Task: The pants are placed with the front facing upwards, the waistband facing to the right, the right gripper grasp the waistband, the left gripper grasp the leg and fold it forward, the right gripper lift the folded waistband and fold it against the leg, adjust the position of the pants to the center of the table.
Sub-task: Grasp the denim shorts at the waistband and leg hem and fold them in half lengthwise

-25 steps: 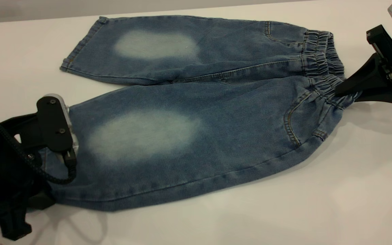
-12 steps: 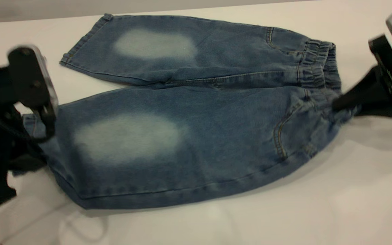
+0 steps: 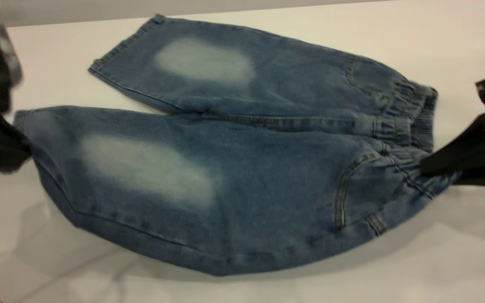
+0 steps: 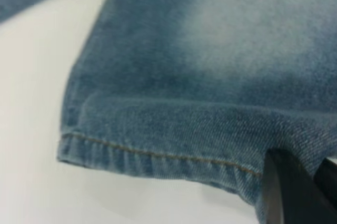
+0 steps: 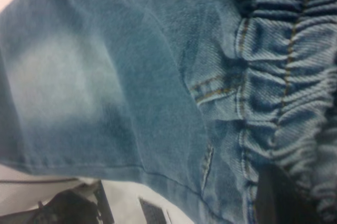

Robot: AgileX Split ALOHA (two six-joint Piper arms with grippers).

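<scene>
The blue denim pants [image 3: 242, 168] lie front up on the white table [image 3: 394, 261], waistband [image 3: 406, 122] to the right. My left gripper [image 3: 17, 151] is shut on the hem of the near leg at the far left and holds it off the table. In the left wrist view a dark finger [image 4: 287, 197] pinches the stitched hem [image 4: 158, 153]. My right gripper [image 3: 430, 166] is shut on the near end of the waistband, also raised. The right wrist view shows the gathered waistband [image 5: 284, 76] and a dark finger [image 5: 274, 197] on it. The far leg [image 3: 200, 67] rests flat.
The table's far edge [image 3: 78, 17] runs just behind the far leg. Bare table surface lies in front of the pants and to the right. Dark rig parts [image 5: 68, 208] show beyond the cloth in the right wrist view.
Both grippers rose with the cloth. The near leg's hem travelled left and back, and the waistband end lifted. The far leg slid slightly to the right.
</scene>
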